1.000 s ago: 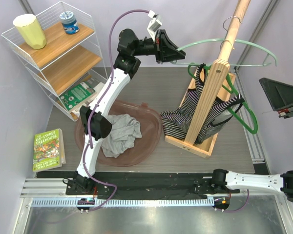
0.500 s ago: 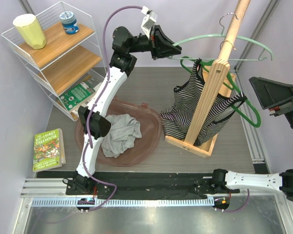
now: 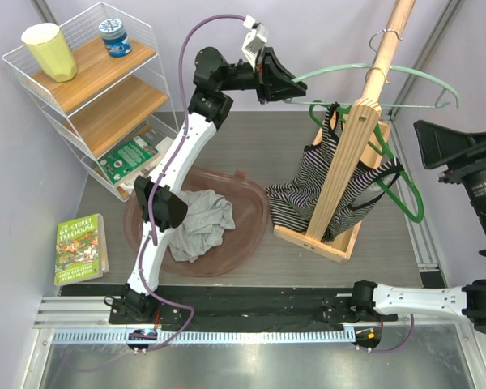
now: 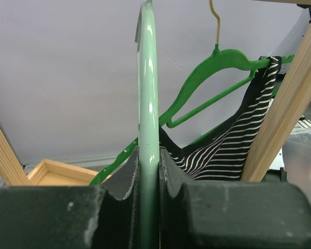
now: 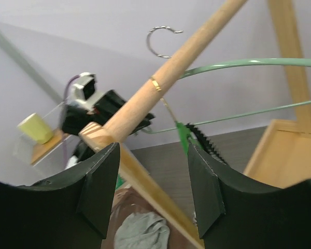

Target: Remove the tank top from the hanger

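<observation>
- Your left pincer (image 4: 148, 161) is clamped on the pale green hanger (image 3: 389, 71).
- Your right pincer (image 5: 152, 150) stands with fingers apart, raised at the right.
- Striped tank top (image 3: 304, 190) hangs from the dark green hanger (image 3: 405, 194) against the wooden rack (image 3: 348, 170).

Two hangers (image 4: 147, 78) (image 4: 233, 56), one tank top (image 4: 223, 150)

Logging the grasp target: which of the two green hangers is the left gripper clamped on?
The pale mint hanger, bare of clothing, pinched in the left gripper. The brighter green hanger beside it carries the striped tank top.
</observation>
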{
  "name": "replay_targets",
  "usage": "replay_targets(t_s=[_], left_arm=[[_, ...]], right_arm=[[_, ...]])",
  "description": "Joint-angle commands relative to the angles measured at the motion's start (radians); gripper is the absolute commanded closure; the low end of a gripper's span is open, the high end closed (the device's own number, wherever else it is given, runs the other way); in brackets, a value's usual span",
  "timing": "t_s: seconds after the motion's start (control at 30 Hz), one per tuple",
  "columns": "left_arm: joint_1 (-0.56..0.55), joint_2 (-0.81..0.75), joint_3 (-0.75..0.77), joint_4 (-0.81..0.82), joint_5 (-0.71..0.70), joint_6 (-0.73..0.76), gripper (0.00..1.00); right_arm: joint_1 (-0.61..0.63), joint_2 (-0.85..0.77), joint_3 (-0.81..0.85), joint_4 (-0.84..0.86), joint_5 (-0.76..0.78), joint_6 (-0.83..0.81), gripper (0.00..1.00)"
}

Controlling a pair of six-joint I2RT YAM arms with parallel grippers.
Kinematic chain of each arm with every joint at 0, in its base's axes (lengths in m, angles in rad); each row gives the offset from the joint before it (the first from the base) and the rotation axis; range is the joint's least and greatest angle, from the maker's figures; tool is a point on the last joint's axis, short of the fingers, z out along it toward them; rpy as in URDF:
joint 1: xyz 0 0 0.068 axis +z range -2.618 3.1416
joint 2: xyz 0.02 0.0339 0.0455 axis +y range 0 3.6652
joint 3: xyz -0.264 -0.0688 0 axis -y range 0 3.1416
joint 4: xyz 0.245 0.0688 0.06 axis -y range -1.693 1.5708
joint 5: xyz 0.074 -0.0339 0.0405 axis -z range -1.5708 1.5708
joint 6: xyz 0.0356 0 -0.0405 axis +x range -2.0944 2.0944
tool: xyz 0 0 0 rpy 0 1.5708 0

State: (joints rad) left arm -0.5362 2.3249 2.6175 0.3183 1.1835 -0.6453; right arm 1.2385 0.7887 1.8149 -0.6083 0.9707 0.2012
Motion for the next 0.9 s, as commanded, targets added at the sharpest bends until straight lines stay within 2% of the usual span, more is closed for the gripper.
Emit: replay_targets(t_s=[0.0,0.03,0.07,0.1,0.13,0.17,0.23,0.4,0.47,0.57,0.7,0.77,0.87], left_arm=[[-0.007,-0.053,0.003,0.012,0.024,0.012,1.0],[-0.007,-0.056,0.001,0.011,0.025,0.01,1.0],[-0.008,-0.059,-0.001,0.005,0.024,0.01,1.0],[-0.007,-0.062,-0.001,0.004,0.025,0.009,1.0],[-0.007,-0.062,-0.004,0.002,0.025,0.009,1.0],[-0.008,-0.065,-0.004,0.002,0.025,0.006,1.0],[-0.007,-0.065,-0.013,0.002,0.022,0.003,1.0],[-0.008,-0.068,-0.024,0.008,0.016,-0.007,1.0],[-0.008,-0.07,-0.027,0.011,0.016,-0.01,1.0],[-0.007,-0.071,-0.024,0.008,0.018,-0.014,1.0],[-0.008,-0.085,-0.04,0.04,0.033,-0.057,1.0],[-0.008,-0.099,-0.06,0.076,0.036,-0.093,1.0],[-0.013,-0.122,-0.073,0.08,0.057,-0.102,1.0]], right_arm=[[-0.004,0.113,-0.037,0.194,0.357,-0.383,0.4],[-0.002,0.128,-0.042,0.322,0.406,-0.464,0.4],[-0.004,0.144,-0.081,0.432,0.417,-0.735,0.41],[-0.002,0.153,-0.107,0.556,0.421,-0.861,0.43],[-0.004,0.179,-0.129,0.79,0.422,-0.998,0.44],[-0.004,0.188,-0.167,0.903,0.405,-1.205,0.44],[-0.004,0.216,-0.171,0.982,0.378,-1.293,0.46],[-0.004,0.23,-0.13,0.908,0.407,-1.208,0.48],[-0.004,0.21,-0.202,0.906,0.419,-1.195,0.47],[-0.008,0.163,-0.278,0.996,0.447,-1.195,0.46],[-0.008,0.126,-0.212,0.805,0.465,-0.985,0.46],[-0.007,0.118,-0.149,0.681,0.479,-0.838,0.45],[-0.001,0.121,-0.051,0.51,0.474,-0.708,0.43]])
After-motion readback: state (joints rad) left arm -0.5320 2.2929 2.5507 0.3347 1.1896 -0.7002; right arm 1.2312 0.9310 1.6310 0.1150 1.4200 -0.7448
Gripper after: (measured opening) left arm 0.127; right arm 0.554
